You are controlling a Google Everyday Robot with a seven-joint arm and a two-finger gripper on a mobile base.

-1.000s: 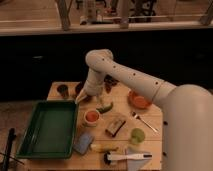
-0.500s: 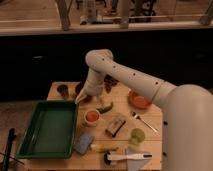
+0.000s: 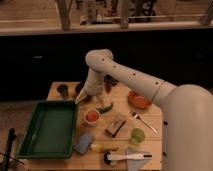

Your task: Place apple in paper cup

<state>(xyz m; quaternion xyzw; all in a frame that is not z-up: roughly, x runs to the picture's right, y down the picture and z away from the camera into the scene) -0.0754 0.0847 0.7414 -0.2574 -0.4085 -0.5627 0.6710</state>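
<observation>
The gripper point(image 3: 81, 98) is hanging low over the worktop point(image 3: 152, 140) at about 11 o'clock. I cannot tell whether its jaws are wide, narrow or holding anything. Two dark cups point(image 3: 62, 90) are standing just beside it at 10 o'clock. A white-rimmed cup point(image 3: 91, 116), probably the paper cup, is sitting near it at 5 o'clock. It is showing red inside.

The round green thing point(image 3: 137, 135), which I take for the apple without being sure, is lying well apart at 4 o'clock. A green tray point(image 3: 30, 145) is filling the 8 o'clock side.

If the jaws are empty, reaching for the apple is likely to carry the arm over the light cup, risking tipping it. A round apple nudged off-centre could roll toward the worktop's edge.
</observation>
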